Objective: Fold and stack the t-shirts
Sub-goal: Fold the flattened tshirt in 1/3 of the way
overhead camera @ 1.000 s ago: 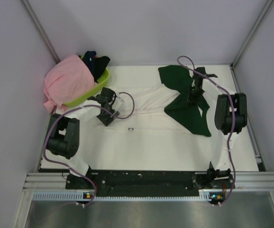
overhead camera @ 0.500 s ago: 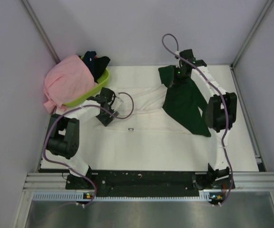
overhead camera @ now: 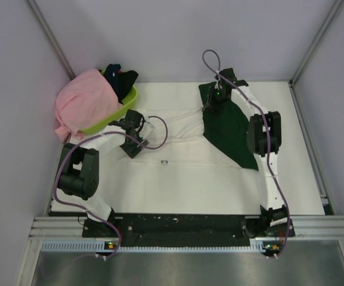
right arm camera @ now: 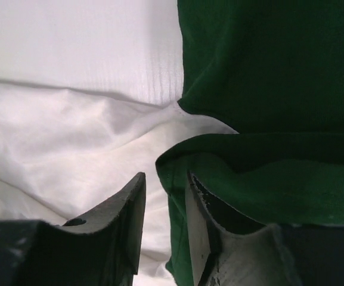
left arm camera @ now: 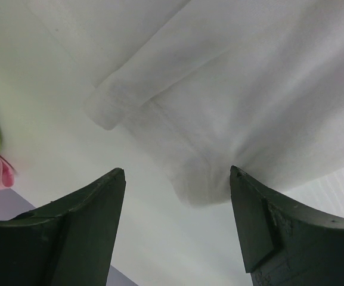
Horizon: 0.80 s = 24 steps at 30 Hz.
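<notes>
Shirts (overhead camera: 180, 122): perhaps four, dark ones bunched; basket (overhead camera: 124, 105): one; arms (overhead camera: 266, 136): two.

The black print (overhead camera: 164, 161) beside the left gripper (overhead camera: 133, 146) is too small to be read (a mere speck); the green sleeve (right arm camera: 267, 71) is cut off beyond the right gripper (right arm camera: 164, 179).

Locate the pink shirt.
In the top view, the pink t-shirt is draped over the lime-green basket at the far-left corner of the table, hanging over the basket's left side.
</notes>
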Each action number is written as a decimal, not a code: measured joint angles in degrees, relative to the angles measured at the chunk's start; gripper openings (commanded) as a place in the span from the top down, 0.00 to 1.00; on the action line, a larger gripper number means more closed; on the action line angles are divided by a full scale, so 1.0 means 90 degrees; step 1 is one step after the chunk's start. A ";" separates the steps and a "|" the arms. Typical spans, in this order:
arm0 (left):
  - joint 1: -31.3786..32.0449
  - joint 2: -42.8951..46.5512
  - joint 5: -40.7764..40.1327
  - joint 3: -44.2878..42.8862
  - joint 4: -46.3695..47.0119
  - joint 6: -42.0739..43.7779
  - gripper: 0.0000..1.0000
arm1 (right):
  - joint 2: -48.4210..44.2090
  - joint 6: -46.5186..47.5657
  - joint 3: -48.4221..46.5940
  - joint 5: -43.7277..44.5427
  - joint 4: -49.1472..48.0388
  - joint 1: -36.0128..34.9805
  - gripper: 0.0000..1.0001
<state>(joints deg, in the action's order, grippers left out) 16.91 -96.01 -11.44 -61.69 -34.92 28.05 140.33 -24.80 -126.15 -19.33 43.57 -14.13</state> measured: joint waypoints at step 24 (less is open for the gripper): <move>-0.0410 0.1540 0.0857 0.1277 -0.0816 0.2008 0.31 | -0.6948 0.0685 0.7803 0.1950 0.0117 0.2565 0.43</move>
<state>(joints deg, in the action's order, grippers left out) 13.21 -82.15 -3.73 -50.19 -42.26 46.13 77.80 -18.63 -55.92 -1.78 44.62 8.95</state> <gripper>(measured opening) 0.686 0.577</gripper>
